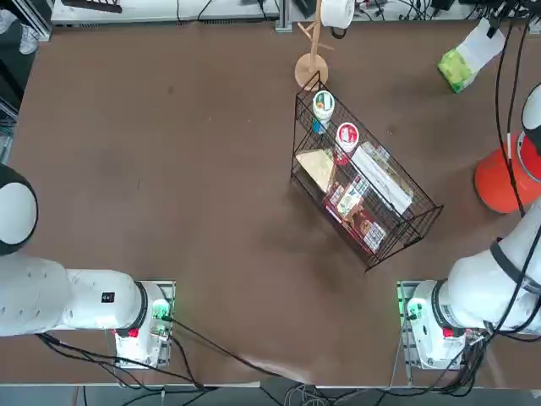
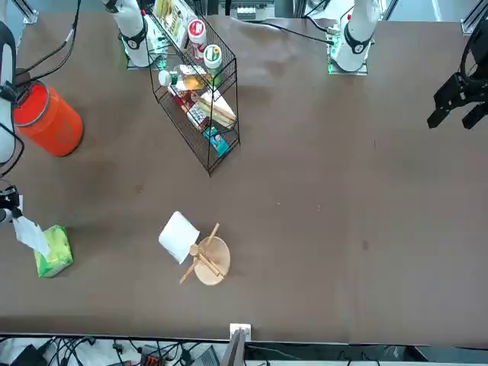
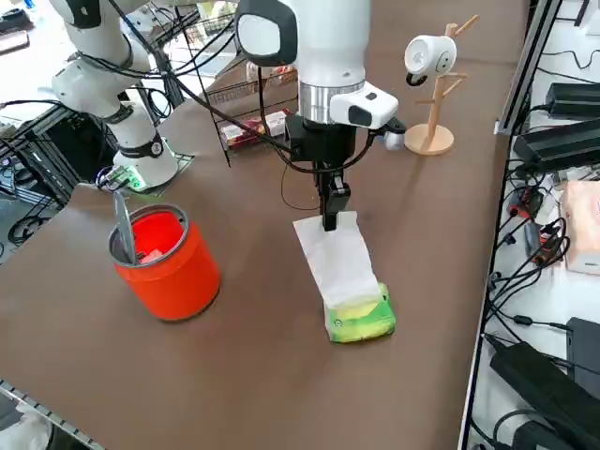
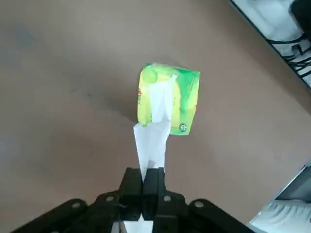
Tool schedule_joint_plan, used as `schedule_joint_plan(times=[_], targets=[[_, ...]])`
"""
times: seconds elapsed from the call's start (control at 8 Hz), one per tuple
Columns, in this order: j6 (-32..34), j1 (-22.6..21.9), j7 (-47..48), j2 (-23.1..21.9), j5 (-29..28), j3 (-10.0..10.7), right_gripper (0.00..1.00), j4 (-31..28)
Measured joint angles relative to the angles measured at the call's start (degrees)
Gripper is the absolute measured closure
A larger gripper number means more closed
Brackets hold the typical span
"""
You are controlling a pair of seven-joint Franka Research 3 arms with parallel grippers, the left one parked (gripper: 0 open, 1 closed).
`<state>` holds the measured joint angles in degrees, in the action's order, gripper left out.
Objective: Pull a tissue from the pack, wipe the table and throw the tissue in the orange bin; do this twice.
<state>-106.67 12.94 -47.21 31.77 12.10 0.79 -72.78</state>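
Right gripper (image 4: 148,180) clenched on tissue (image 4: 151,141), sheet stretched taut up from green pack (image 4: 167,99) on table (image 4: 58,97) near the edge. Orange bin (image 3: 169,258) stands nearby. Best drawn straight upward and steadily, lest the pack lift too.

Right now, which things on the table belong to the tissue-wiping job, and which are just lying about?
Job: tissue pack; tissue pinched in the shut right claw, still joined to the pack; orange bin; table.

Lying about: black wire basket of snacks; wooden mug stand with white mug.
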Motion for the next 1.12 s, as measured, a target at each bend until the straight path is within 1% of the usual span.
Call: schedule_joint_plan(times=[0.62, 1.12], targets=[[2.98, -0.25, -3.27, 0.02, 1.91, 0.0, 0.99, 2.14], [10.9, -0.68, -4.01, 0.21, 1.9, -0.06, 0.99, 6.56]])
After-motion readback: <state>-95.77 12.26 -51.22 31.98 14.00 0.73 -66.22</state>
